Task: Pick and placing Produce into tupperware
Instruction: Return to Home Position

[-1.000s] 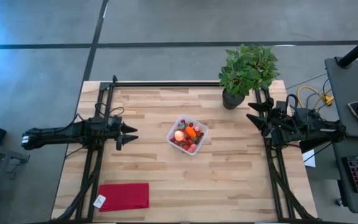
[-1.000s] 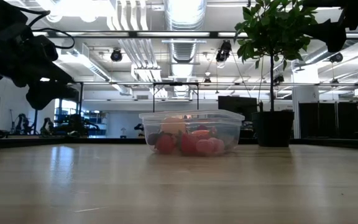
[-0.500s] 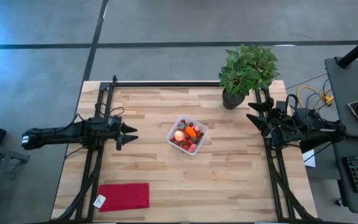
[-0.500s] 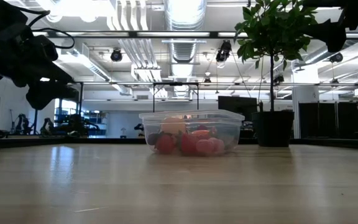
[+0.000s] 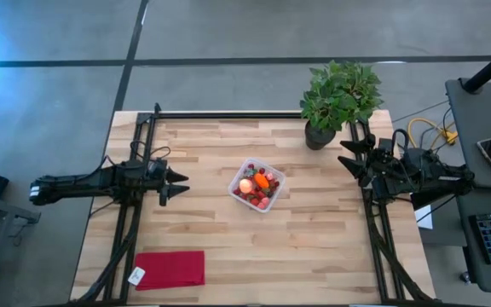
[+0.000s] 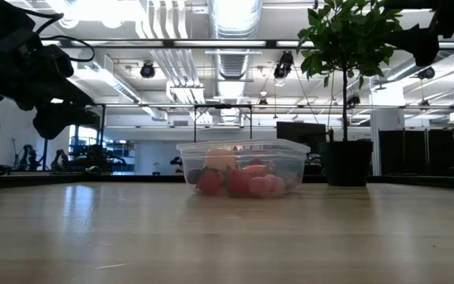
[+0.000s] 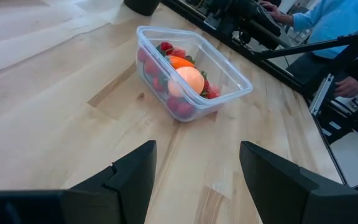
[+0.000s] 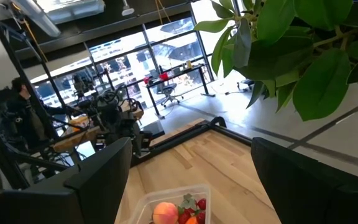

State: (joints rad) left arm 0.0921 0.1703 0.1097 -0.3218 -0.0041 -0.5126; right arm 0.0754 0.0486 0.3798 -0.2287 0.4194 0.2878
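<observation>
Left pincer (image 5: 177, 185), open and empty, hangs over the worktop's (image 5: 228, 247) left side. Right pincer (image 5: 345, 160), also spread and empty, hangs at the right beside the potted plant (image 5: 339, 95). Neither has moved in the last second. All the produce (image 5: 258, 183) lies inside the tupperware (image 5: 238, 172) mid-worktop, so packing looks finished. Bare wood surrounds it, and a red cloth (image 5: 170, 269) lies well apart.

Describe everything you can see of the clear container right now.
The container is clear plastic, squarish with rounded corners and a lipped rim, no lid. It sits flat and upright on the wooden table near its centre, turned at an angle to the table's edges. Inside lie a pale orange round fruit, an orange carrot-shaped piece and small red berries. Only the table and its contents touch it.
</observation>
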